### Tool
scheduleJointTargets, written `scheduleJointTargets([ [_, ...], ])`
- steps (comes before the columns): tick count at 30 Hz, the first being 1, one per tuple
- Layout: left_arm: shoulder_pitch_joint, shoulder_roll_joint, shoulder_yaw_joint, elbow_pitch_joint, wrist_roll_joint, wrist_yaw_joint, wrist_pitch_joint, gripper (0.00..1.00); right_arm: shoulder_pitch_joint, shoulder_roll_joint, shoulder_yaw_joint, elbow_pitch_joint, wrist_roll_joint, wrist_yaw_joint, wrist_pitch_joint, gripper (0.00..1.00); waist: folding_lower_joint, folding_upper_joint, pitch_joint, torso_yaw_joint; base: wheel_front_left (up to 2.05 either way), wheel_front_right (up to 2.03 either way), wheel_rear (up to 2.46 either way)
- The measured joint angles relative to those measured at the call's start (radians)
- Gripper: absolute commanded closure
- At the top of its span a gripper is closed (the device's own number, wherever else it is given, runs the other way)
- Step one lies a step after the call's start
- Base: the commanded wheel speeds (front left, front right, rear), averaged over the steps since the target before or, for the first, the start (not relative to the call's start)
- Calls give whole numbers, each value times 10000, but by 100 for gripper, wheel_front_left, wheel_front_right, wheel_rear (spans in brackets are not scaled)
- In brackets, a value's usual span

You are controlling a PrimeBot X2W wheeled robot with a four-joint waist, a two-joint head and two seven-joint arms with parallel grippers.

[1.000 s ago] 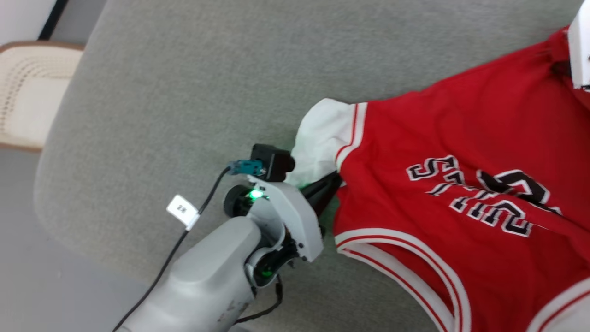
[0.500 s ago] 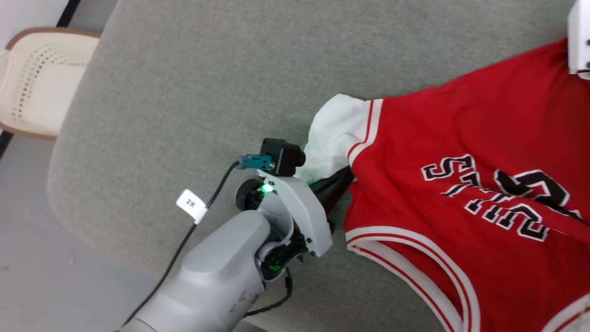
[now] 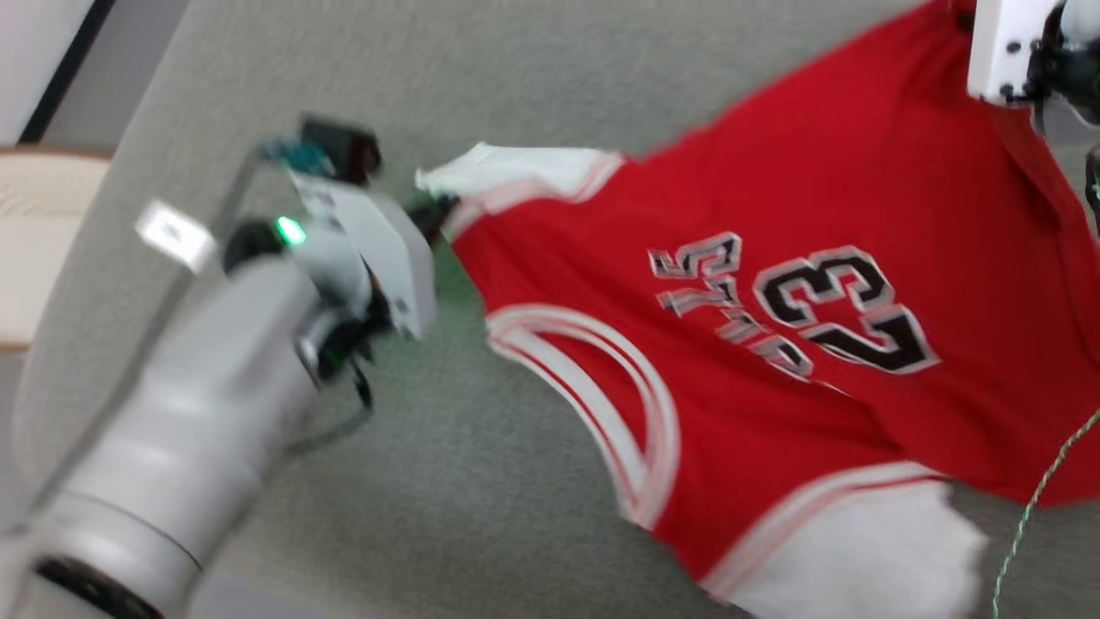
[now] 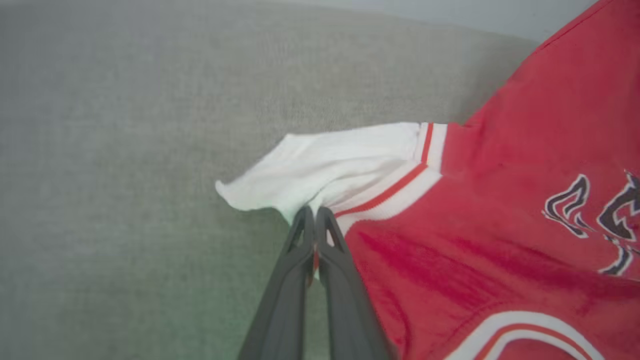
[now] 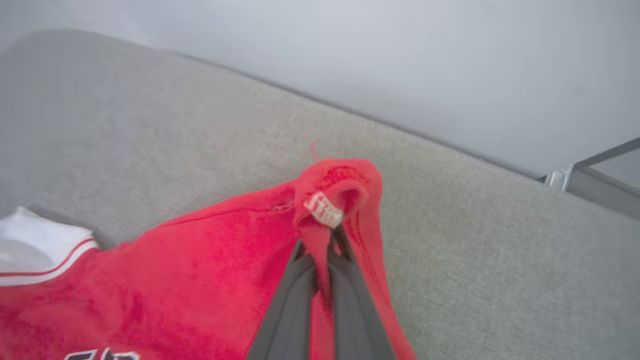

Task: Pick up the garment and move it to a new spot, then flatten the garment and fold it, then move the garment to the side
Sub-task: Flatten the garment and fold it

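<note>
The garment (image 3: 773, 258), a red jersey with white sleeves, striped trim and a black "23", is stretched across the grey cushion (image 3: 533, 77). My left gripper (image 3: 436, 215) is shut on it at the seam where a white sleeve (image 4: 340, 165) meets the red body, fingers (image 4: 300, 250) pressed together in the left wrist view. My right gripper (image 5: 322, 250) is shut on a red hem corner (image 5: 340, 185) with a small white label, held a little above the cushion. The right wrist housing (image 3: 1005, 47) shows at the head view's top right.
A cream perforated basket (image 3: 34, 232) stands beyond the cushion's left edge. Bare cushion (image 3: 412, 481) lies in front of the jersey. A thin green cord (image 3: 1031, 507) hangs at the lower right. Pale wall (image 5: 400, 60) rises behind the cushion.
The head camera has shifted and blurred. Both arms have carried the jersey up and left in view; it now spreads wider, with the "23" and a second white sleeve showing.
</note>
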Motion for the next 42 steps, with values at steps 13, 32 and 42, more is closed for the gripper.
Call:
scheduleJointTargets([
  [13, -3122, 1095, 42, 857, 422, -48, 1641, 100, -835, 593, -316, 376, -176, 0, -3695, 100, 0, 0, -1131, -1489, 0, 0, 0],
  [32, -6837, 1421, -332, 2543, 1653, -134, 1384, 100, -2236, 1154, -658, 617, 31, 0, -6220, 100, 0, 0, -1324, -3293, 0, 0, 0],
  [42, -9166, 1432, -575, 3047, 2460, -130, 512, 100, -3338, 1356, -1471, 1074, -1030, 0, -8307, 100, 0, 0, -20, -3641, 0, 0, 0],
])
